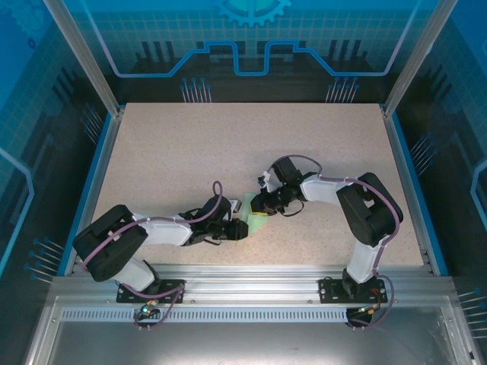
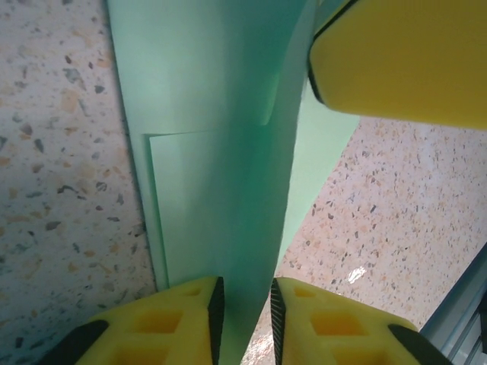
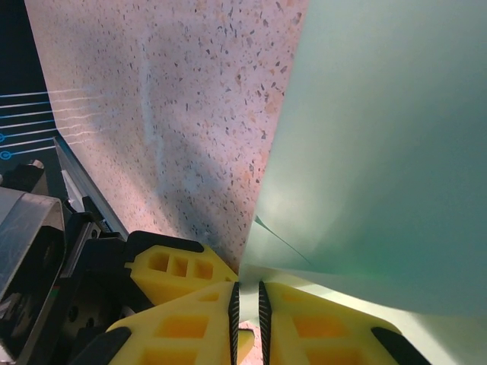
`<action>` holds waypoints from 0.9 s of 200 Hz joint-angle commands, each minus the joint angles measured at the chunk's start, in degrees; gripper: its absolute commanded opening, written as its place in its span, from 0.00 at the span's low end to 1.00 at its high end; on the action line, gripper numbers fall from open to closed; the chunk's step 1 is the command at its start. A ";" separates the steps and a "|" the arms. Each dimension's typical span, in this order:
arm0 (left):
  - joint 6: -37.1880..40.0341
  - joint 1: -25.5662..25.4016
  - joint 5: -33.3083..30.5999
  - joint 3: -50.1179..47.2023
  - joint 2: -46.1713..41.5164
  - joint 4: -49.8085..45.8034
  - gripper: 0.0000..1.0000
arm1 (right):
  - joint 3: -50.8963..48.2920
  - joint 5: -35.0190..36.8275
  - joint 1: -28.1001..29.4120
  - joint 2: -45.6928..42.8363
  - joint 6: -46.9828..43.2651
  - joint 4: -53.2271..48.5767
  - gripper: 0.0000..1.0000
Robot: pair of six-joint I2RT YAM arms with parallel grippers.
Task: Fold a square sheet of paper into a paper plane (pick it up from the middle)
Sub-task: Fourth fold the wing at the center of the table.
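The square sheet of paper [image 1: 256, 223] is pale mint green and folded into long layered flaps with a centre crease. It stands between my two grippers at the table's middle front. In the left wrist view the paper [image 2: 213, 114] runs down between the yellow fingers of my left gripper [image 2: 245, 293]. These are slightly open, with a sliver of gap beside the right pad. My right gripper [image 3: 246, 293] is partly open at a lower edge of the paper [image 3: 380, 152]. Its yellow finger [image 2: 403, 61] shows at the paper's far end. The two grippers [image 1: 247, 215] nearly touch.
The speckled beige tabletop [image 1: 228, 152] spreads wide behind and beside the arms. Blue rails [image 1: 97, 179] edge the table at left and right. A metal rail [image 1: 243, 277] carries the arm bases at the near edge.
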 commanded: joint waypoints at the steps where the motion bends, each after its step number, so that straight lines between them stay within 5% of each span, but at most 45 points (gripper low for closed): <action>1: 1.93 -0.16 0.51 2.59 0.05 -2.66 0.29 | 0.37 -0.64 0.41 0.67 -0.78 0.40 0.17; 53: 3.32 -0.18 -0.09 6.05 2.21 -4.55 0.31 | 0.47 -0.86 0.41 1.13 -0.70 0.70 0.17; 111: 2.50 0.63 -2.26 4.23 2.42 -4.31 0.14 | 1.16 -0.60 0.33 -0.17 -0.69 -0.15 0.17; 180: -0.50 6.00 5.16 -1.22 0.95 5.27 0.08 | -0.45 0.08 0.63 -2.59 1.02 1.50 0.18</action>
